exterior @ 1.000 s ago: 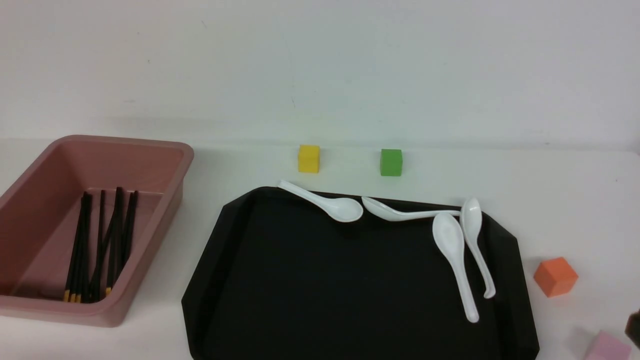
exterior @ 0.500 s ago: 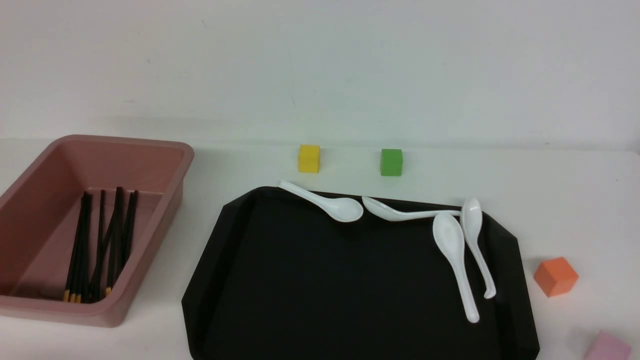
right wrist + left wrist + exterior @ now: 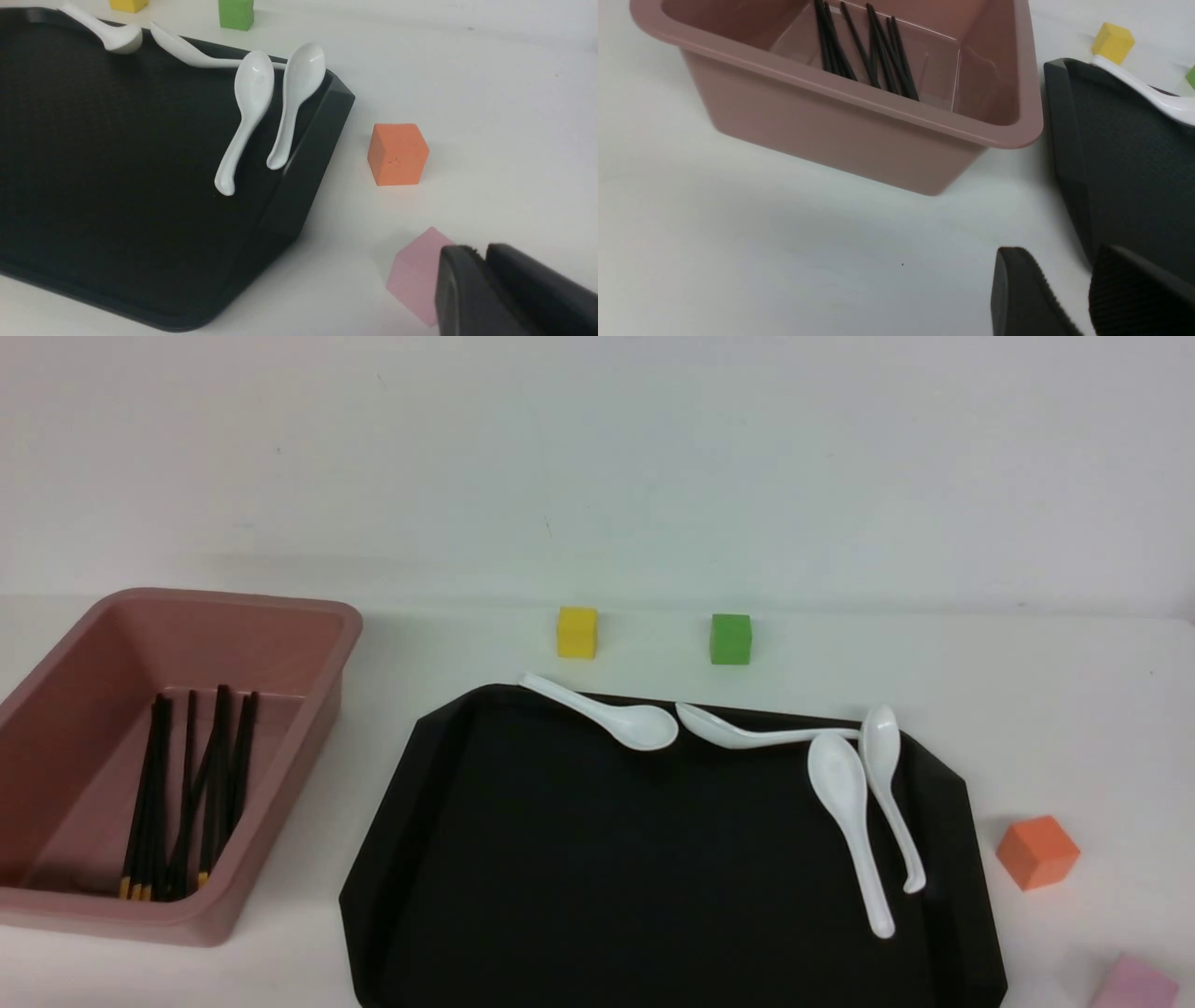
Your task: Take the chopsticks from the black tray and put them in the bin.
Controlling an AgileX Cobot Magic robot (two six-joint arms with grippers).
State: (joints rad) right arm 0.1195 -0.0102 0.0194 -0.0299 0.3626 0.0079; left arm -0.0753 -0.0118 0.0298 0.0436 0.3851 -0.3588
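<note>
Our left gripper (image 3: 1055, 254) has its fingers apart with nothing between them, and the chopsticks (image 3: 154, 803) lie well beyond those fingers, inside the bin (image 3: 140, 917). We see none on the black tray (image 3: 653, 868), which sits between our two pairs of fingers, so we judge the moving done, and the main risk is doing too much. If we take the white spoons (image 3: 845, 803) for leftovers, we carry the wrong things across. Our right gripper (image 3: 477, 249) shows its fingers close to each other; we cannot tell whether they meet, but we see nothing held. The pink block (image 3: 416, 275) is near those fingertips, and a low sideways sweep could knock it; the orange block (image 3: 399, 154) is farther beyond them. On the other side, swinging the left fingers low and forward could catch the bin's rim and jostle the sticks.
</note>
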